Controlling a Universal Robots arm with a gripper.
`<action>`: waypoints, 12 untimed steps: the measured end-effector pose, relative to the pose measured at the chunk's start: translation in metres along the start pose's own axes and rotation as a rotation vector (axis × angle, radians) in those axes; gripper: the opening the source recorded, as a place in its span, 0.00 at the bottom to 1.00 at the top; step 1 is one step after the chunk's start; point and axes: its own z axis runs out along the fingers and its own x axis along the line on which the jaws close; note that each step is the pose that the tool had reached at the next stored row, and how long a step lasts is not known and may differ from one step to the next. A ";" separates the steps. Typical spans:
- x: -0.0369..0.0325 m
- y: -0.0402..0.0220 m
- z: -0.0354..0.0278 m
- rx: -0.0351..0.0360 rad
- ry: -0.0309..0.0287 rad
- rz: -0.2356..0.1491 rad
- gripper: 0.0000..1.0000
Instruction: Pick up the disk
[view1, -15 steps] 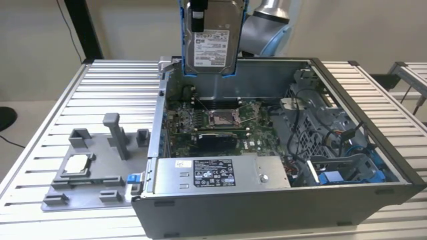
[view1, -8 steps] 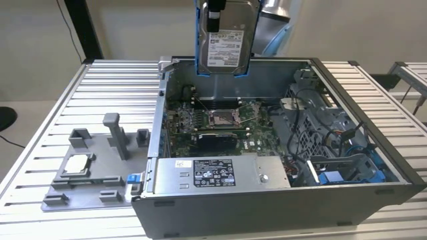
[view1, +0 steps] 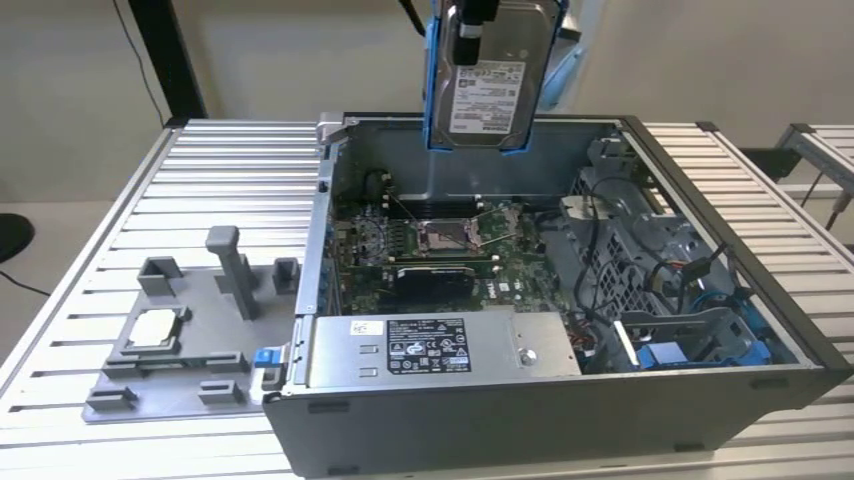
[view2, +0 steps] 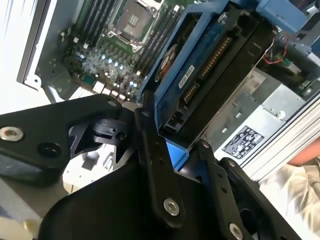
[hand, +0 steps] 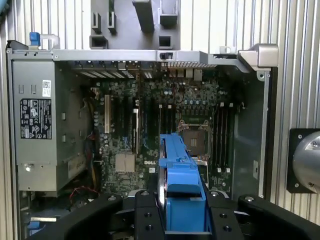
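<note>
The disk (view1: 489, 95), a silver-grey drive with a white label in a blue caddy, hangs upright in the air above the back of the open computer case (view1: 561, 400). My gripper (view1: 483, 25) is shut on its upper end. In the first wrist view the blue caddy edge of the disk (hand: 178, 167) sticks out between my black fingers (hand: 146, 212), with the motherboard far below. The second wrist view shows the connector end of the disk (view2: 210, 70) clamped between the fingers (view2: 156, 165).
The case lies open on a slatted metal table (view1: 227, 170), with the motherboard (view1: 441, 245) and a large grey labelled box (view1: 441, 345) inside. On the exterior view's left a grey fixture plate (view1: 200, 350) carries upright posts and a small square silver chip (view1: 151, 328).
</note>
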 end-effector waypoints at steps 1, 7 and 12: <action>0.0000 -0.0047 0.0000 -0.0005 -0.0001 0.000 0.00; 0.0001 -0.0188 -0.0002 -0.0021 0.0000 0.000 0.00; 0.0141 -0.0188 -0.0001 -0.0022 0.0000 0.000 0.00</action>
